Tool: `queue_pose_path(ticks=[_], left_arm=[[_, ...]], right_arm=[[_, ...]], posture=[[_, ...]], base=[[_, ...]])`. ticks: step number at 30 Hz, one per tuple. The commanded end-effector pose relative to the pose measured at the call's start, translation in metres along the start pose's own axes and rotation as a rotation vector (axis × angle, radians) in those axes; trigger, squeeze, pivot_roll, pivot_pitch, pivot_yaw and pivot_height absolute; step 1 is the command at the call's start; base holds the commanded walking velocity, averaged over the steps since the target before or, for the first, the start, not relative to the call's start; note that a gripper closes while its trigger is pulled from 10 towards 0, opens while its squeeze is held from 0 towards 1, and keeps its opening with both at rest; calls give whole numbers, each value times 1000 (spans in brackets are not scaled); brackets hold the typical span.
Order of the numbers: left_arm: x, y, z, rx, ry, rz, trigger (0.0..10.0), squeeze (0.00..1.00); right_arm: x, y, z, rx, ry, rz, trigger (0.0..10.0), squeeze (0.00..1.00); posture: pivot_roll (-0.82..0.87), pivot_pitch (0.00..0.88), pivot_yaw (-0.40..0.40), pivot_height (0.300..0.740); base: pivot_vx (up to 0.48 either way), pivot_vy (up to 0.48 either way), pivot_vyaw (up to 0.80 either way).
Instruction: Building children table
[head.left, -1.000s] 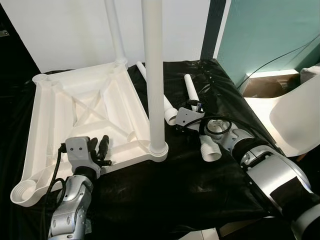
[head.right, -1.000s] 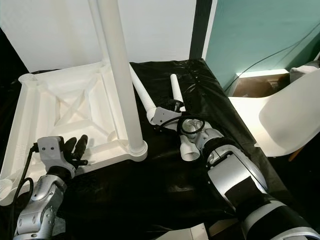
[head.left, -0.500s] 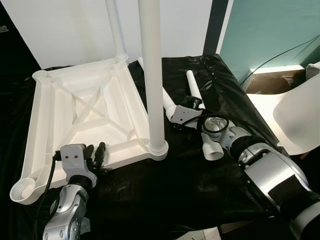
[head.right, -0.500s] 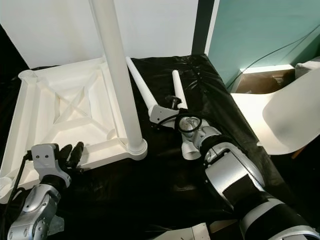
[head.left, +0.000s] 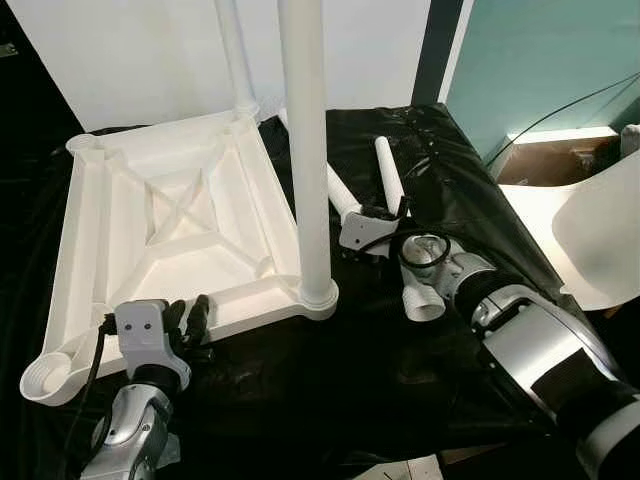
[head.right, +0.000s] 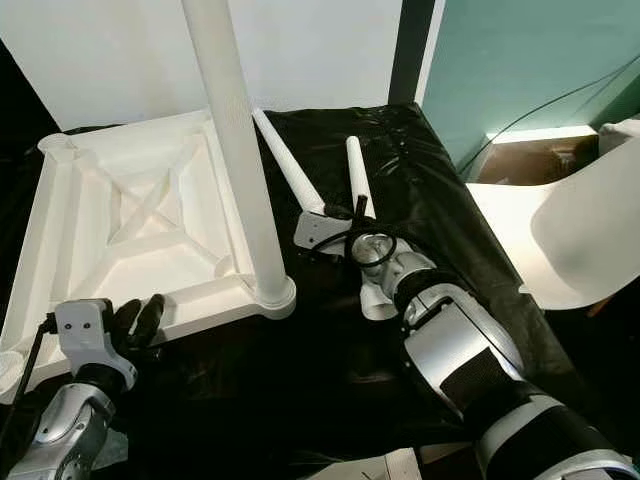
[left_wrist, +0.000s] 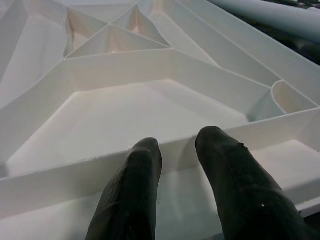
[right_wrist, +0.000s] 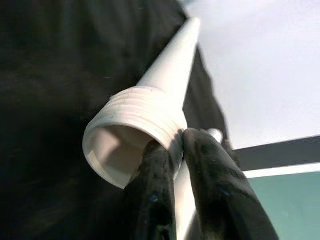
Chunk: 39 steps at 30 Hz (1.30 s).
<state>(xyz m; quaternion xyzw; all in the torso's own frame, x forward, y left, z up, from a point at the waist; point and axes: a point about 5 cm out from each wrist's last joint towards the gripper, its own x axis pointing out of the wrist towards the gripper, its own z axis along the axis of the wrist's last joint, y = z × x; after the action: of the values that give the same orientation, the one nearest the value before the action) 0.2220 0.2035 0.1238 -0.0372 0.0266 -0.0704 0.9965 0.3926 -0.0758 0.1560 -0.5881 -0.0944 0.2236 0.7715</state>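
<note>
The white tabletop (head.left: 170, 225) lay upside down on the black sheet (head.left: 330, 390), with two legs standing upright in its corners, one at the near corner (head.left: 305, 150). The left gripper (left_wrist: 175, 150) hovered at its near rim, fingers slightly apart, holding nothing. The right gripper (right_wrist: 175, 145) pinched the threaded rim of a loose leg (right_wrist: 165, 85) lying on the sheet.

Tabletop (head.left: 170, 215): white moulded plastic, smooth, satin sheen, ribbed underside. Legs (head.left: 303, 150): same white plastic, smooth tube; loose leg (right_wrist: 150, 115) has ridged thread at the open end. Table cover (head.left: 400, 370): black sheeting, glossy, wrinkled. Gripper fingers (left_wrist: 135, 195): matt black, slightly scuffed. Arm shells (head.left: 535, 345): silver, semi-gloss.
</note>
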Motion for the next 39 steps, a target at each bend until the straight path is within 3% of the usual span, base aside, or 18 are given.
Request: queue_pose_path(ticks=[1, 11, 19, 22, 27, 31, 35, 39], left_arm=[[2, 2, -1, -1, 9, 44, 10000, 0], [19, -4, 0, -14, -7, 6, 10000, 0], [30, -7, -2, -17, -13, -18, 10000, 0], [37, -7, -2, -20, -19, -29, 10000, 0], [42, -9, -2, -19, -21, -47, 10000, 0], [44, -9, -2, -19, -23, -53, 10000, 0], [50, -12, -3, -20, -29, -71, 10000, 0], [52, -12, -3, -20, -29, -75, 10000, 0]], right_arm=[[-2, 11, -1, -6, 13, 41, 0, 0], [-4, 6, -3, 44, 5, -132, 0, 0], [-10, 26, 2, 96, 0, -212, 0, 0], [-21, 49, 5, 229, 16, -281, 0, 0], [-33, 58, 4, 342, 13, -328, 0, 0], [-39, 59, 5, 374, -2, -349, 0, 0], [-60, 52, 3, 554, 1, -437, 0, 0], [-64, 49, 3, 598, -6, -447, 0, 0]], posture=[[360, 64, 12, 740], [286, 33, 12, 740], [231, 11, 11, 740], [197, 2, 16, 740], [171, 0, 21, 740], [165, 0, 23, 740], [136, 0, 29, 740], [130, 0, 32, 740]], base=[[0, 0, 0], [0, 0, 0], [0, 0, 0], [0, 0, 0], [0, 0, 0], [0, 0, 0], [0, 0, 0], [0, 0, 0]])
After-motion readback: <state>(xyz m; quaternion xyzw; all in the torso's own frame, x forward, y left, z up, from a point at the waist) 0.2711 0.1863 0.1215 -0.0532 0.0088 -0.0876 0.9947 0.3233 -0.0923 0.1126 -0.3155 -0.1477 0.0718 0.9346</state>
